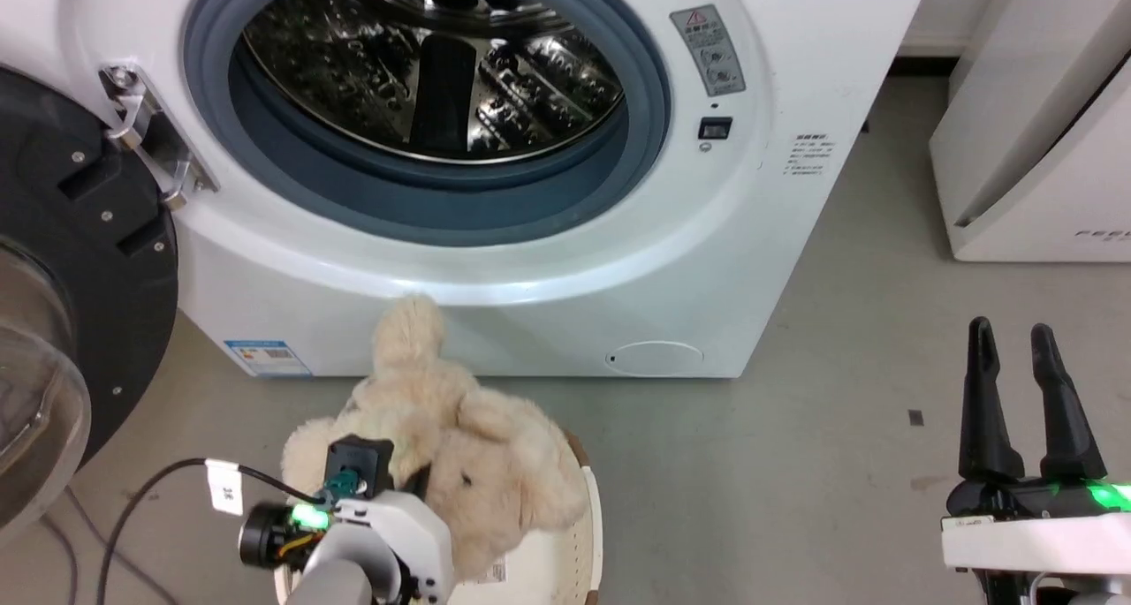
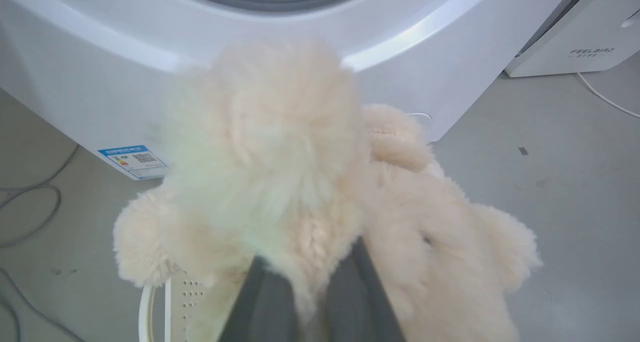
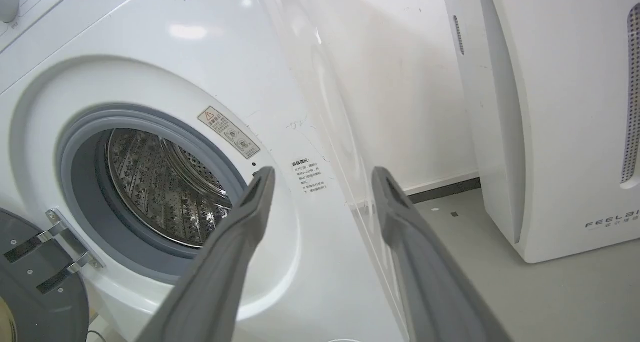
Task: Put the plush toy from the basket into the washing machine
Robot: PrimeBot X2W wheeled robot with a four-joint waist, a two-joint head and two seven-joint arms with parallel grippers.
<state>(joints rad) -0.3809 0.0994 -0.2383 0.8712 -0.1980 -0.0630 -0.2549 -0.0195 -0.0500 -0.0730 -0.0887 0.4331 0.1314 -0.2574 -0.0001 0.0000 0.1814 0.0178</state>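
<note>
The plush toy (image 1: 459, 446) is pinched by the left gripper (image 2: 307, 254). Its two dark fingers (image 2: 260, 302) sit close together with a clump of cream fur bunched between them, so it's clamped on the toy. The toy is piled on top of the basket (image 1: 590, 517) and spills over the rim. One fluffy end pokes up in front of the washing machine (image 1: 751, 234), just under the porthole.

The basket is on the grey floor (image 1: 839, 464) right in front of the washer. The washer's door (image 1: 88, 260) is swung wide open to the left, and the steel drum (image 1: 442, 75) looks bare. The right gripper (image 1: 1011, 327) is off to the right, well apart from the toy, fingers spread and holding nothing. A white appliance (image 1: 1034, 146) stands further right.
</note>
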